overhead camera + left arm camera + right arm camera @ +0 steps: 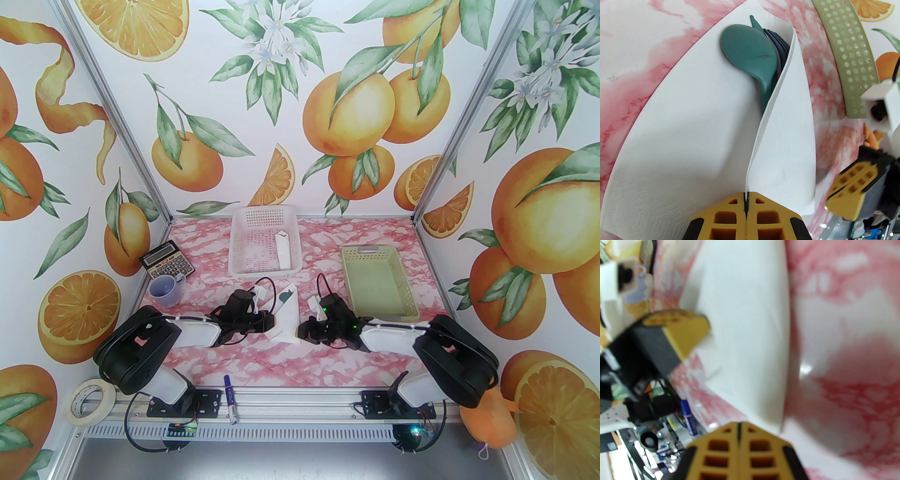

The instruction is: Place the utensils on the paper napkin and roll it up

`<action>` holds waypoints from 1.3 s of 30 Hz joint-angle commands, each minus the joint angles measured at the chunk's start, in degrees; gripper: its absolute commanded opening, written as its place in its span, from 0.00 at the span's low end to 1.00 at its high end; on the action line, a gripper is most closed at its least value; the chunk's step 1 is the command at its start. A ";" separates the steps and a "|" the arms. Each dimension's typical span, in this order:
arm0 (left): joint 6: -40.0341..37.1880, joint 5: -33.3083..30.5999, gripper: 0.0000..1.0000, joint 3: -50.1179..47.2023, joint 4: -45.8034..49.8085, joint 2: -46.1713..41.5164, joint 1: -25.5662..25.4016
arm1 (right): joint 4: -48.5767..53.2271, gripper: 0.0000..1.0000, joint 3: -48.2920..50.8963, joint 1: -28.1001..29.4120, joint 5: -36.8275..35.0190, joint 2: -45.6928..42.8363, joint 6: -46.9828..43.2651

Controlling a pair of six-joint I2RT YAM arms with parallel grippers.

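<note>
**Napkin folded over cutlery, pinched at its near end**

The paper napkin [288,318] lies mid-counter, between the two wrists, one side lifted and curled over the utensils [284,296]. Seen from the left wrist, the spoon [747,49] rests bowl-up on the lower layer of the paper napkin [682,140], with the darker fork [781,44] tucked just beside it under the raised flap. Only their far ends poke out.

The left jaws are clamped on the raised edge of the paper at its near end. The right jaws are pressed together at the napkin's [745,322] near corner; the right wrist view is too blurred to tell whether any paper sits between them.

The pink marbled counter [262,365] also carries a white mesh basket [265,210] at the back, a pale green tray [375,281] to its right, and a calculator [166,267] with a lilac cup [165,288] on the left. A blue-capped marker [230,391] lies at the near rail.
</note>
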State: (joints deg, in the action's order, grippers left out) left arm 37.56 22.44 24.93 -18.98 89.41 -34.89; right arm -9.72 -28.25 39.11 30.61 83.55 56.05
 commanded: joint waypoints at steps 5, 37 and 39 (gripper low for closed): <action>0.47 -1.58 0.00 -2.12 3.45 -0.46 -2.35 | 2.86 0.00 -4.28 -4.82 -2.29 0.62 -3.95; 1.07 -2.12 0.00 -2.51 4.66 -0.94 -2.92 | 8.91 0.00 -7.96 -6.54 -5.33 9.74 -10.29; 1.28 -2.21 0.00 -2.77 4.57 -1.23 -3.24 | 10.37 0.00 -9.10 -6.52 -5.25 8.47 -10.85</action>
State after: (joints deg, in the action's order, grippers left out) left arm 38.63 20.99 24.03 -19.14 88.42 -37.60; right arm -4.10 -35.79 33.12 27.18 94.11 47.31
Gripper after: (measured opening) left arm 0.058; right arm 0.054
